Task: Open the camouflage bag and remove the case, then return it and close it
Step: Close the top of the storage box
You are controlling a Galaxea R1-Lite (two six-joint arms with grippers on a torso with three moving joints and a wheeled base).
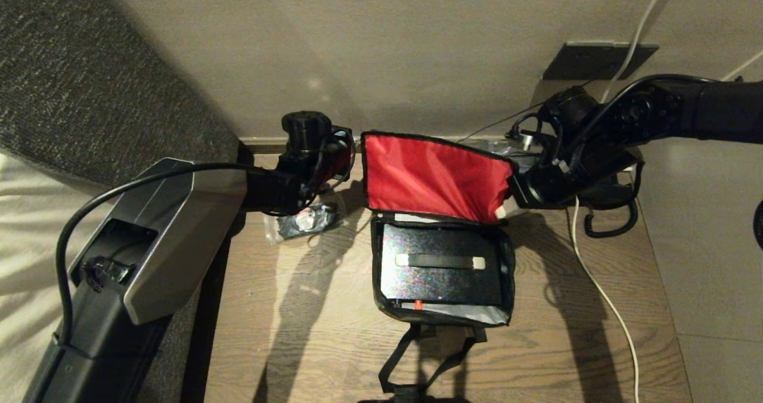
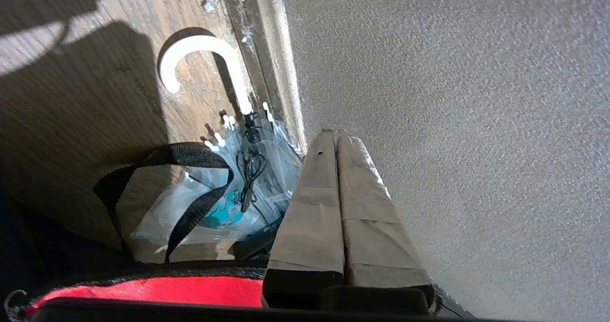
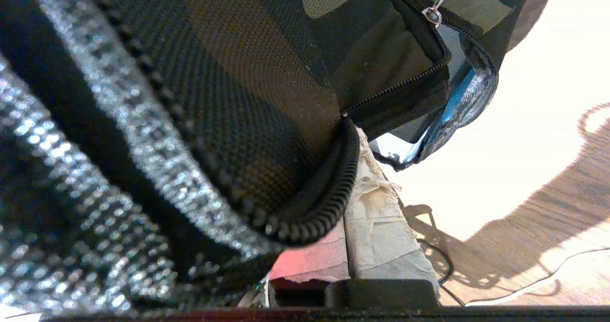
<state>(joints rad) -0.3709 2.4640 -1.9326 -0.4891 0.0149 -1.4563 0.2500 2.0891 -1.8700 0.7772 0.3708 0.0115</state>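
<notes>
A clear plastic packet point(image 1: 304, 221) lies near the wooden table's point(image 1: 310, 331) back edge. A white cable point(image 1: 602, 295) trails along its right side.

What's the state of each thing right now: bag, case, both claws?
camouflage bag: open, red-lined flap lifted upright.
case: lying flat inside the bag, handle up.
right claw: shut on the flap's zipper edge, holding it up.
left claw: shut on the flap's left edge.
clear packet: lying on the table, untouched.

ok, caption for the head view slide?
Right hand pinches the camouflage bag flap open, exposing the case; left hand at the flap's other edge.
</notes>
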